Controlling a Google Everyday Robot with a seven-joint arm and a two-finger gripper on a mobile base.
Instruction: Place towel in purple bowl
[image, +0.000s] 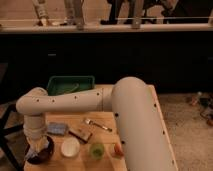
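Observation:
The purple bowl sits at the front left corner of the wooden table. My gripper hangs at a tilt from the white arm, right over this bowl. A pale blue-grey towel shows just beneath the gripper, lying in or hanging into the bowl's left side. Whether the gripper grips the towel cannot be made out.
A green bin stands at the table's back left. A blue sponge, a brown block, a fork, a white bowl, a green cup and a small orange item lie nearby. The arm spans the table's right side.

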